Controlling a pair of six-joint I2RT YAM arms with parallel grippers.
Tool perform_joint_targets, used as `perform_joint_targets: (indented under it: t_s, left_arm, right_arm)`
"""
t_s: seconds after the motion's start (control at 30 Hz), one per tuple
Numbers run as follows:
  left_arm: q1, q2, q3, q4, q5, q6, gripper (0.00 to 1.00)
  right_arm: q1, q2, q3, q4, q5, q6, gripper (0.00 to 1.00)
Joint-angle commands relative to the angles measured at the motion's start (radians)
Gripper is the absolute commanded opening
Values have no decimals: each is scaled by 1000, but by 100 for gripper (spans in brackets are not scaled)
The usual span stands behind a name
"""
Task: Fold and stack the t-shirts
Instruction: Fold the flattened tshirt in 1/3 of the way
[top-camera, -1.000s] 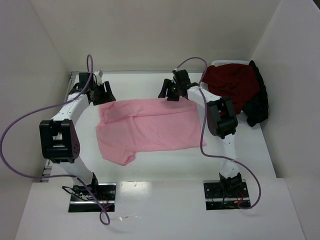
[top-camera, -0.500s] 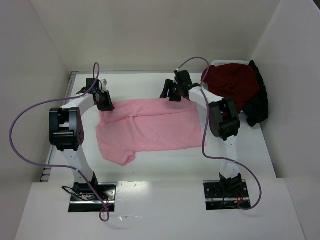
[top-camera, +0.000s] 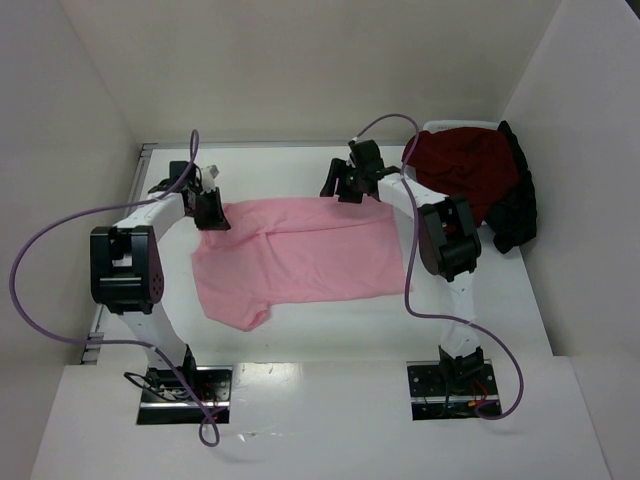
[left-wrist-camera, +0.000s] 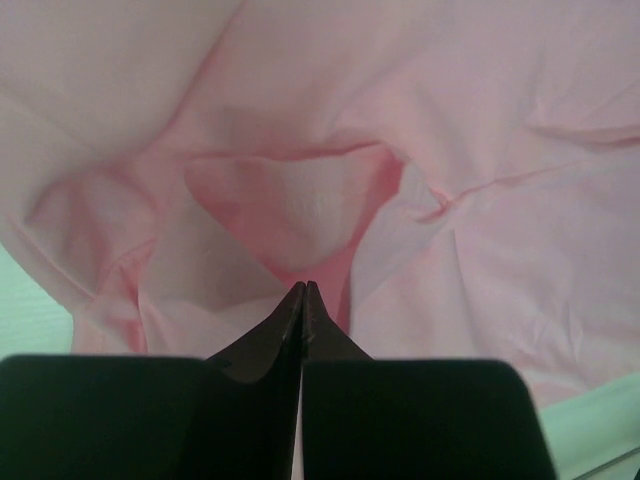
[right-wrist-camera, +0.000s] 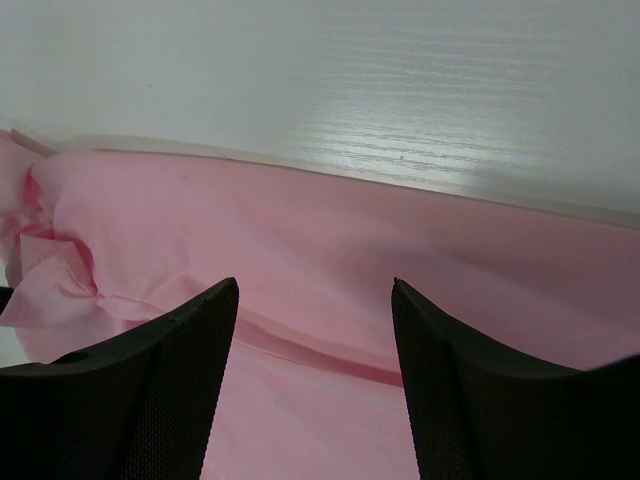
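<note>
Pink tee flat on the counter, one corner pinched

The pink t-shirt (top-camera: 295, 260) lies spread out in the middle of the white counter (top-camera: 330, 325), between the two arms, with a sleeve poking out at the near-left. The left fingers (left-wrist-camera: 250, 400) are squeezed fully together at the shirt's far-left corner. In the wrist view their tips meet right on a pucker of pink cloth that bunches in toward them, so it looks like a pinch on the fabric. The right fingers (right-wrist-camera: 150, 390) are spread wide over the shirt's far edge, right of center, with nothing between them. The maroon t-shirt (top-camera: 462, 170) and black t-shirt (top-camera: 518, 205) sit piled in the far-right corner, well apart from the pink one.
</note>
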Motion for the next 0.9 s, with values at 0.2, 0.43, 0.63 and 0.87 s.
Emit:
perform_joint_targets:
  t_s: [0.2,0.43,0.63,0.87]
  left_arm:
    - [-65,-122,-72,-244,61,66,0]
    - [-165,-151,-60,-294,-44,-18,35]
    - [-129,-242,8,-142,-117,-122,69]
    - [-111,-102,65,-90,-318,-153,74]
  right_arm:
    - [9,-67,-45,43,18,-27,69]
    - [9,-67,-45,43,28,-27,69]
    - [9,-76,-45,43,37,-27,69]
    - [9,-94,-63,43,46,-36,70]
